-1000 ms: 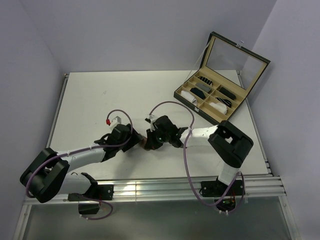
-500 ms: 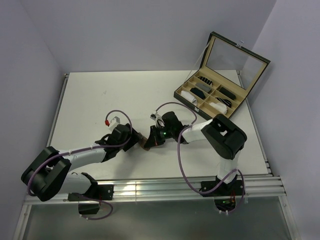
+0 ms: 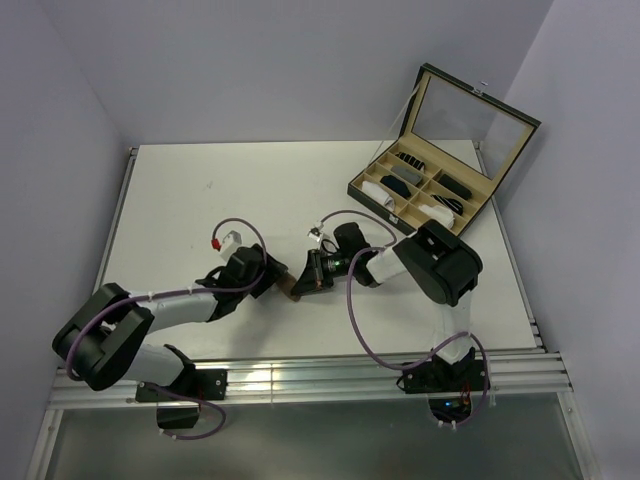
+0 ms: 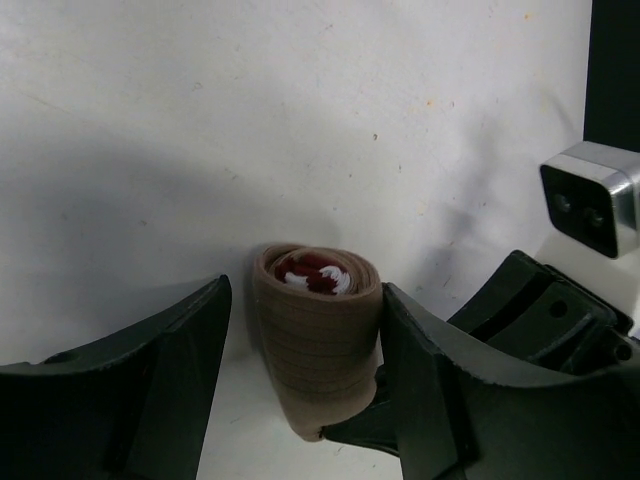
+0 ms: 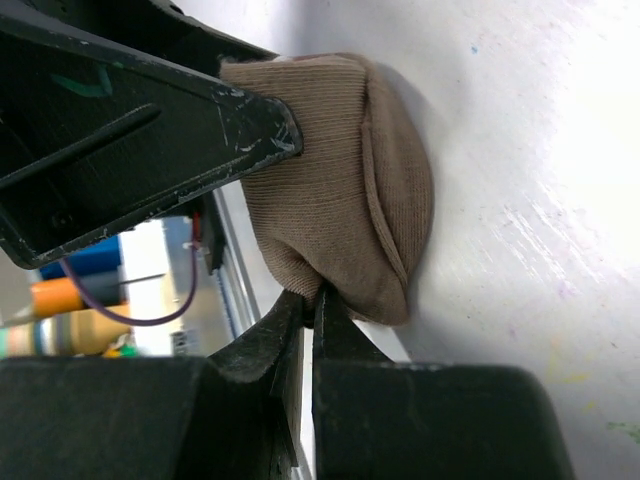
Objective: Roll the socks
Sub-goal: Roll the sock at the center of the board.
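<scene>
1. On the left, the left gripper has its jaws apart around the rolled tan-brown sock. One finger touches the roll and the other is just beside it with a thin gap. We judge that it is not clamping the roll yet.
2. In the middle, the sock lies on the near part of the table, between the two arms. It is wound into a tight roll, and the red-and-white cuff shows as a spiral at its end.
3. On the right, the right gripper is clenched on a fold of the sock's outer layer, at the edge of the roll.
4. To do this step well, we think the left jaws should close gently on the body of the roll so that it cannot unwind.
5. The right gripper's pull on the outer layer should be slow and along the roll. A pull to the side could open the spiral.
6. At the far right, the open box with small sock rolls stands well apart. We do not find the white sock on the table in these views.
</scene>
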`<state>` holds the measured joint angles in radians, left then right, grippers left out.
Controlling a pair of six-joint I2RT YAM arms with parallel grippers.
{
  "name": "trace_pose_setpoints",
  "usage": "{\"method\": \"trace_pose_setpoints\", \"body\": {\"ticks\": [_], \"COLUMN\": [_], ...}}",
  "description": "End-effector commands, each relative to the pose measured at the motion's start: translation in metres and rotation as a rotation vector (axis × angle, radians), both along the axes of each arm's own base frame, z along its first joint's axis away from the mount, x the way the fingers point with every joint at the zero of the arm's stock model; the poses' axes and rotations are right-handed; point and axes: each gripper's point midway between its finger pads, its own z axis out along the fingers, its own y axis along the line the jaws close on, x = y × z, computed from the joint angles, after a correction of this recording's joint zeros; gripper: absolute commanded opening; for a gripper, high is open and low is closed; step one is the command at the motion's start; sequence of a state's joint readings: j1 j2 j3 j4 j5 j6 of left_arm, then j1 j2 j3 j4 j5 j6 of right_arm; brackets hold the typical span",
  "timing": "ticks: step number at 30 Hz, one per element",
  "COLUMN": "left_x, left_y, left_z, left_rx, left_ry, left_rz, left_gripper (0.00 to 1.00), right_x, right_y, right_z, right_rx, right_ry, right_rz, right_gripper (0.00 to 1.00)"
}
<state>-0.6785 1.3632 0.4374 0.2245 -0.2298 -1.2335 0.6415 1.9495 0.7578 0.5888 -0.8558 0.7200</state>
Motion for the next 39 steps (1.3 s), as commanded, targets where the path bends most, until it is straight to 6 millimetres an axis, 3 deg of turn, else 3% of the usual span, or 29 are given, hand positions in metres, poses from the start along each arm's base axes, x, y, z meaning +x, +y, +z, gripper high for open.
{"method": "trace_pose_setpoints", "body": {"ticks": [1, 7, 13, 22, 25, 29, 31, 34, 36, 39], "left_x": [0.001, 0.002, -0.001, -0.005, -0.005, -0.005, -0.006, -0.006, -0.004, -0.005], "left_y": [-0.004, -0.007, -0.012, -0.017, -0.016, -0.015, -0.015, -0.015, -0.016, -0.015], "left_z": [-0.007, -0.009, -0.017, -0.02, -0.02, -0.019, -0.02, -0.02, -0.017, -0.017], "left_rx": [0.004, 0.0, 0.006, 0.027, 0.046, 0.083, 0.113, 0.146, 0.158, 0.186], "left_ry": [0.021, 0.029, 0.053, 0.066, 0.072, 0.087, 0.102, 0.113, 0.11, 0.129], "left_rz": [-0.003, -0.011, -0.031, -0.057, -0.065, -0.086, -0.103, -0.12, -0.131, -0.143], "left_gripper": [0.66, 0.61, 0.49, 0.12, 0.01, 0.0, 0.0, 0.0, 0.0, 0.0], "right_x": [-0.018, -0.013, -0.008, 0.004, 0.012, 0.022, 0.026, 0.033, 0.042, 0.044], "right_y": [-0.024, -0.031, -0.034, -0.044, -0.048, -0.061, -0.062, -0.073, -0.079, -0.074], "right_z": [-0.045, -0.053, -0.055, -0.049, -0.035, -0.018, 0.002, 0.01, 0.026, 0.049], "right_rx": [-0.123, -0.132, -0.118, -0.2, -0.222, -0.305, -0.31, -0.393, -0.436, -0.496], "right_ry": [0.181, 0.238, 0.278, 0.172, 0.072, -0.079, -0.193, -0.333, -0.455, -0.638], "right_rz": [-0.052, -0.082, -0.107, -0.135, -0.155, -0.19, -0.19, -0.229, -0.261, -0.281], "right_gripper": [0.0, 0.0, 0.0, 0.01, 0.12, 0.33, 0.38, 0.48, 0.51, 0.59]}}
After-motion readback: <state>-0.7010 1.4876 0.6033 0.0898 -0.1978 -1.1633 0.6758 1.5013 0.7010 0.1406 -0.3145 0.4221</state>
